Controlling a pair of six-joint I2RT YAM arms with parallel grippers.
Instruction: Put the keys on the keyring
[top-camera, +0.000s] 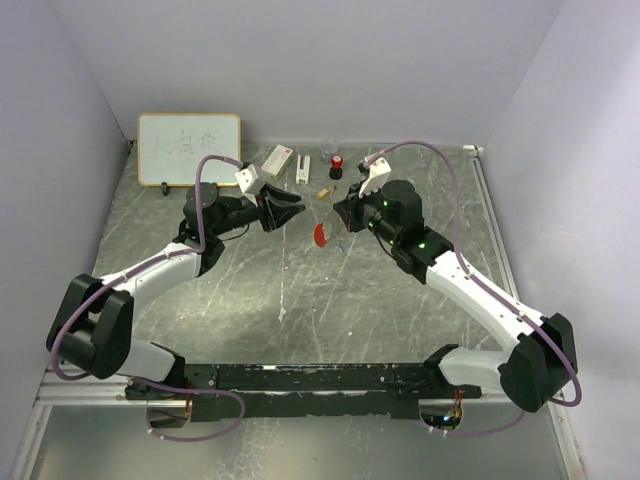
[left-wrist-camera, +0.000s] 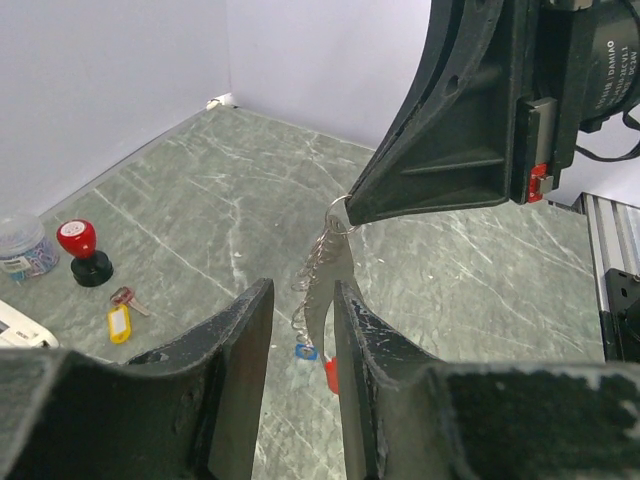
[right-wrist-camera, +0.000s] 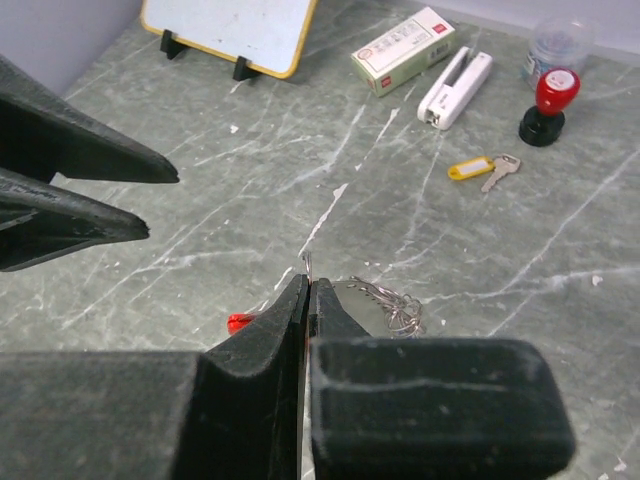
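Fingers of left gripper (left-wrist-camera: 303, 300) half open, short of the hanging keyring (left-wrist-camera: 318, 265) and not clamped on it; right gripper (right-wrist-camera: 308, 290) pinched shut on the chain's top, red tag (top-camera: 320, 236) dangling above the table (top-camera: 300, 310). Blue key (left-wrist-camera: 306, 351) lies on the table, not threaded on the chain; yellow-tagged key (left-wrist-camera: 120, 322) lies further back beside the red stamp (left-wrist-camera: 78, 250), probably also left. Stapler (right-wrist-camera: 455, 88), box (right-wrist-camera: 410, 48) and whiteboard (right-wrist-camera: 225, 30) sit beyond, well off the path.
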